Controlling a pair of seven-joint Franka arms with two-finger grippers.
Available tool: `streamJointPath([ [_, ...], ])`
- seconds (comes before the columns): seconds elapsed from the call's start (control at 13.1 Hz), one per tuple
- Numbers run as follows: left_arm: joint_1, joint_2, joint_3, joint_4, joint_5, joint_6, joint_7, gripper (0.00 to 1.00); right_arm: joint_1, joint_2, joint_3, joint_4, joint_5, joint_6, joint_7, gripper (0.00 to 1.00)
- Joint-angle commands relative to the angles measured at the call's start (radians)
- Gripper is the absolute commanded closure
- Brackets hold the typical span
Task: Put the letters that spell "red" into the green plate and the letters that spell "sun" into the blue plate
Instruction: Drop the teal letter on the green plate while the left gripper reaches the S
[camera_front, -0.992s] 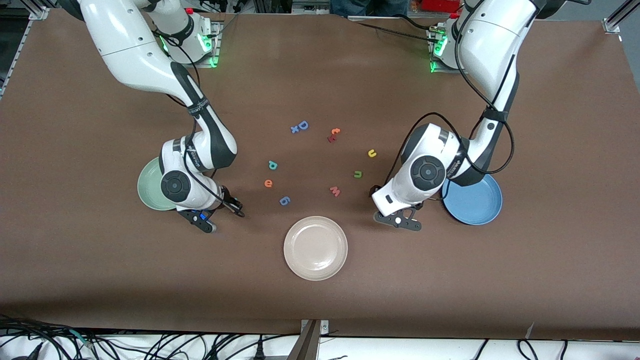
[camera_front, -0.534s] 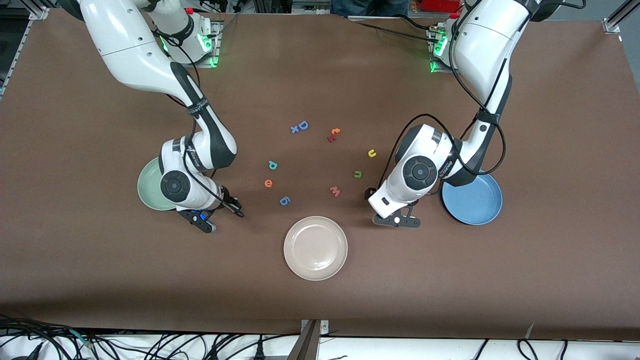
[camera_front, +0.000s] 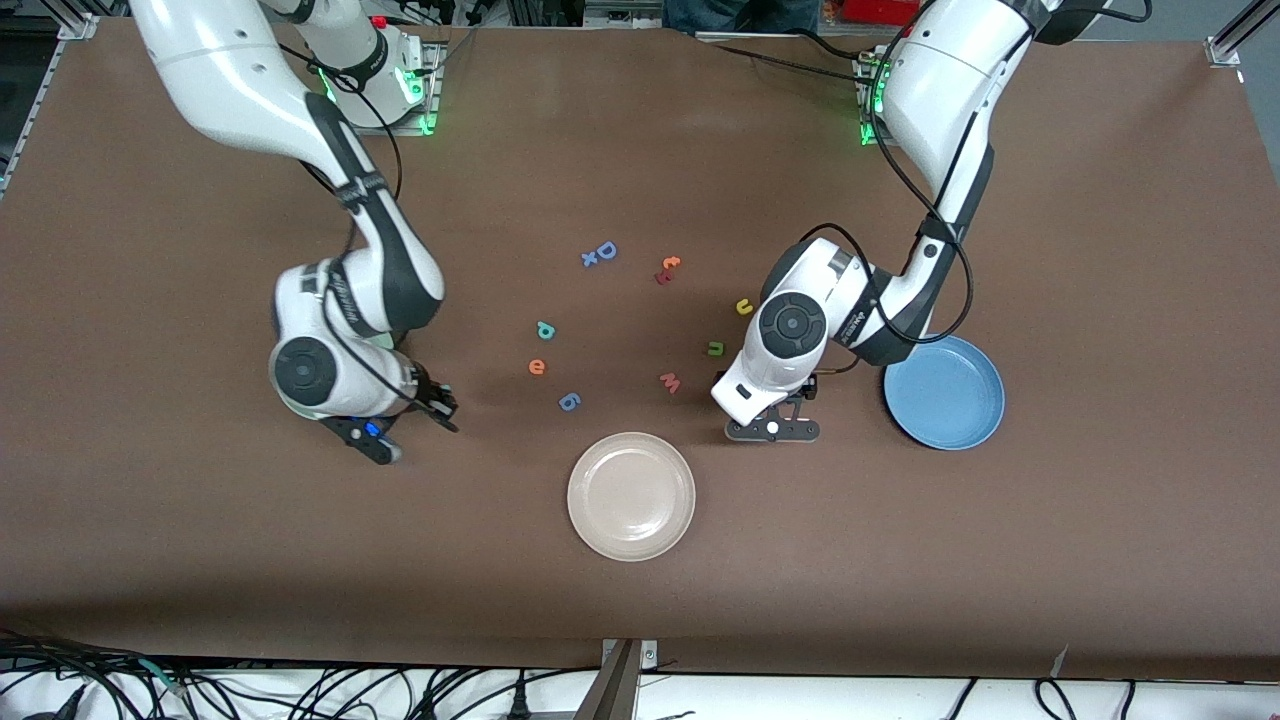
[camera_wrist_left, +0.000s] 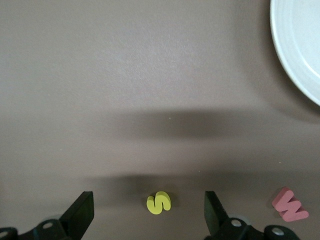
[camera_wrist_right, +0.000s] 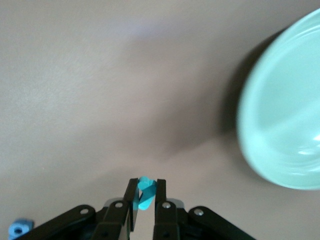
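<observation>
The right end effector pinches a small teal letter just beside the green plate. The left end effector, spread wide, straddles the yellow s on the table. Both letters look light, soft foam, best squeezed gently across their flat edges.

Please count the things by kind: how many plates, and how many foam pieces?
Plates: 3 (green plate, blue plate, beige-white plate)
Foam pieces on the table: 11 (blue D, blue x, blue 6, orange t, orange e, red piece, yellow u, yellow s, olive n, pink w, teal d)
Foam piece in the right gripper: 1 (teal r)
Total: 15
</observation>
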Motion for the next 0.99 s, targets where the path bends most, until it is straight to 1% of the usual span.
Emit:
streamJointPath([
  [0.0, -0.007, -0.007, 0.007, -0.023, 0.032, 0.021, -0.021, 0.02, -0.02, -0.051, -0.072, -0.02, 0.017, -0.112, -0.149, 1.0],
  [0.15, -0.005, -0.026, 0.006, -0.048, 0.032, 0.036, -0.021, 0.02, -0.022, -0.057, -0.152, -0.031, 0.018, -0.155, -0.267, 1.0],
  [0.31, -0.005, -0.047, 0.004, -0.093, 0.032, 0.085, -0.021, 0.02, -0.026, -0.047, -0.204, -0.04, 0.018, -0.158, -0.341, 1.0],
  [0.53, -0.007, -0.072, 0.004, -0.166, 0.032, 0.174, -0.022, 0.02, -0.072, 0.001, -0.206, -0.057, 0.017, -0.11, -0.416, 1.0],
  [0.69, -0.007, -0.082, 0.003, -0.181, 0.032, 0.182, -0.022, 0.02, -0.112, 0.039, -0.205, -0.062, 0.018, -0.074, -0.471, 1.0],
  [0.92, -0.005, -0.116, -0.006, -0.233, 0.034, 0.198, -0.022, 0.02, -0.114, 0.07, -0.205, -0.074, 0.018, -0.043, -0.478, 1.0],
])
